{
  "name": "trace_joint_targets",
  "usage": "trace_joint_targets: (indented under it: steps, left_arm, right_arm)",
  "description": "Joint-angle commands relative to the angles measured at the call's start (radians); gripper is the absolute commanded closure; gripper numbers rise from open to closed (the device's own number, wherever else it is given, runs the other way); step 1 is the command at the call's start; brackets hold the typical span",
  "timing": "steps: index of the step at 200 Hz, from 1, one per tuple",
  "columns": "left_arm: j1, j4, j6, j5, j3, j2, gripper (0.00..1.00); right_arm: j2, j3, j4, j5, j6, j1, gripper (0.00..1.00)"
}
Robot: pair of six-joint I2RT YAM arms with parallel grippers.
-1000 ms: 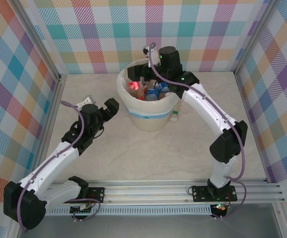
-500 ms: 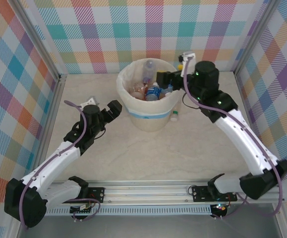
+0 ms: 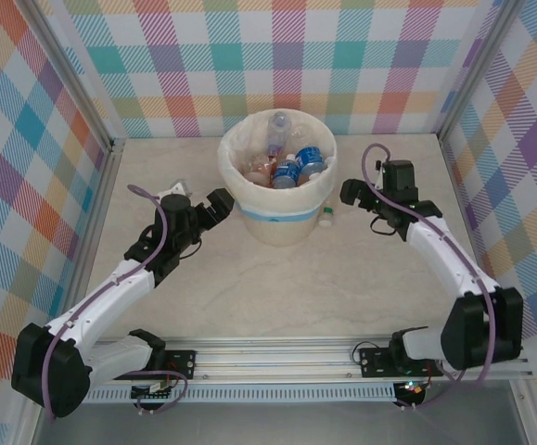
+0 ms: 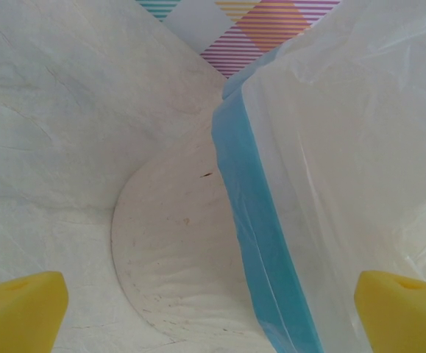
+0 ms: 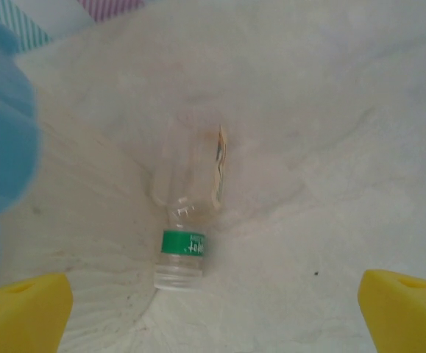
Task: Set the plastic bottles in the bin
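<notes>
We are looking down on a pale desk [image 3: 249, 278] where the bin [image 3: 277, 199] is standing upright near the far wall. Its pale liner [image 3: 236, 139] is folding over the rim and a blue band [image 3: 277, 216] is running round its lower half. Several plastic bottles [image 3: 287, 171] are lying jumbled inside it. Among them we are making out blue labels, something red, and a clear one against the far rim. One green-labelled bottle [image 3: 326, 216] is lying on the desk outside, just beside the bin's right foot.

The left arm [image 3: 110, 297] is reaching in from the near left. The left jaws are hanging wide open close to the bin's left wall, holding nothing. Through the left wrist camera we are seeing the yellow pads [image 4: 18, 309] spread out to the two bottom corners, with the bin's wall, liner and blue band rising just ahead of them.

The right arm [image 3: 444, 260] is bending in from the right. The right jaws are standing wide open and empty, near the green-labelled bottle but apart from it. Through the right wrist camera that bottle is lying on its side on the desk, cap end towards the camera. It is sitting ahead of the gap between that arm's own yellow pads [image 5: 21, 312] and touching neither. A blurred blue edge is showing at the left of that view.
</notes>
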Motion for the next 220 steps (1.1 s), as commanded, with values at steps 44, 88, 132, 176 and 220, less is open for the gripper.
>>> trace_joint_targets:
  steps: [44, 88, 132, 176, 220]
  left_arm:
    - [0.016, -0.026, -0.006, -0.044, 0.012, -0.037, 0.00]
    - [0.017, -0.052, 0.002, -0.073, 0.014, -0.042, 0.00]
    - [0.019, -0.055, 0.002, -0.076, 0.011, -0.029, 0.00]
    - [0.021, -0.059, 0.025, -0.047, 0.033, 0.003, 0.00]
    - [0.021, 0.013, 0.038, 0.041, 0.046, 0.057, 0.00]
  right_arm:
    - [0.361, 0.177, 0.078, -0.190, 0.080, -0.021, 0.00]
    - [0.583, 0.371, 0.040, -0.248, 0.086, -0.009, 0.00]
    - [0.740, 0.527, -0.087, -0.045, 0.101, 0.042, 0.03]
    - [0.743, 0.471, -0.040, 0.010, 0.133, 0.044, 0.25]
    - [0.619, 0.352, 0.033, 0.094, 0.100, 0.036, 0.40]
